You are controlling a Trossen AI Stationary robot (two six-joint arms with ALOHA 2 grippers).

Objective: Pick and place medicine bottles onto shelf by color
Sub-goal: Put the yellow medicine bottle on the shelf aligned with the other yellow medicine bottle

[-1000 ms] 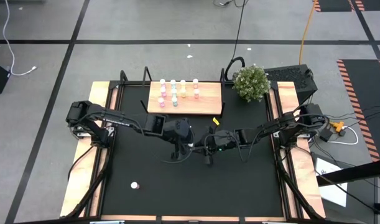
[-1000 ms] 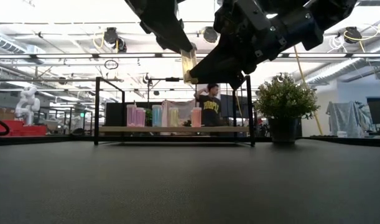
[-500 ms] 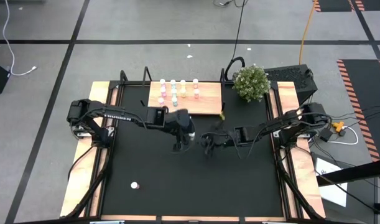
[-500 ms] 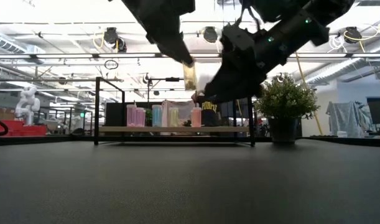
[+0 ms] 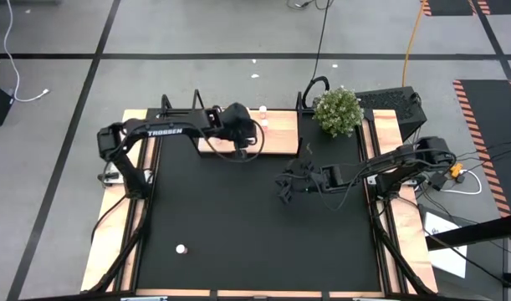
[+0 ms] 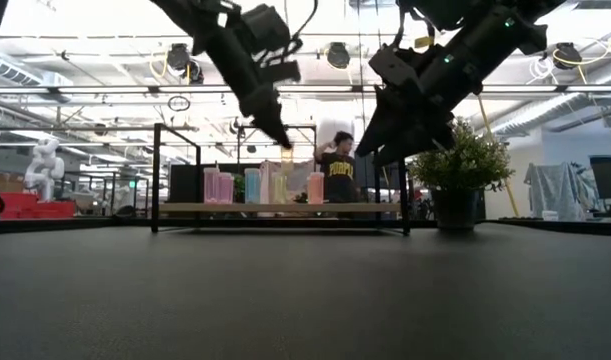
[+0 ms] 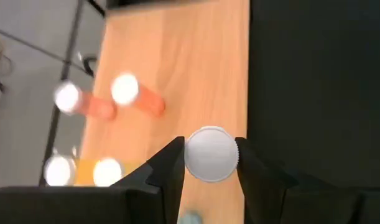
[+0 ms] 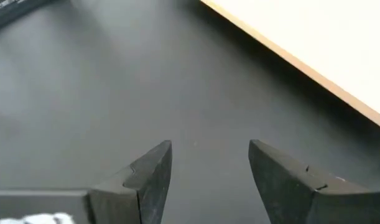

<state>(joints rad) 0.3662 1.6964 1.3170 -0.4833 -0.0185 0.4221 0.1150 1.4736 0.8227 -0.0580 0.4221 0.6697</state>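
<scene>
1. Light wood is what lies under the left tool (image 7: 209, 167): it hangs over the shelf (image 5: 276, 142), which sits at the far edge of the black surface (image 5: 238, 234), between thin black end brackets.
2. The left tool is closed on a bottle with a white cap (image 7: 211, 154); in the left wrist view the cap sits squeezed between the two dark fingers (image 7: 171, 168), above the shelf's near edge. The colour of its body cannot be told from that view.
3. In the low view the held bottle (image 6: 286, 153) hangs clear above the row on the shelf, at the tip of the left tool (image 6: 278, 135).
4. On the shelf stand other medicine bottles: in the low view a pink pair (image 6: 218, 185), a blue one (image 6: 252, 185), a yellowish one (image 6: 279, 187) and an orange-pink one (image 6: 315, 186), all upright in a line.
5. The left wrist view shows two orange-bodied bottles (image 7: 130, 96) and two yellow ones (image 7: 90, 171) on the board near the tool.
6. The right tool (image 8: 208, 168) hovers over the bare black surface, well apart from the shelf, its fingers spread wide and holding nothing; from above it shows at mid-surface, right of centre (image 5: 283, 186).
7. One lone bottle with a white cap (image 5: 181, 248) lies on the surface near the front left, far from both tools.
8. A potted plant (image 5: 337, 110) stands at the far right corner, just beside the shelf's right bracket.
9. A person (image 6: 337, 170) is visible in the room beyond the shelf.
</scene>
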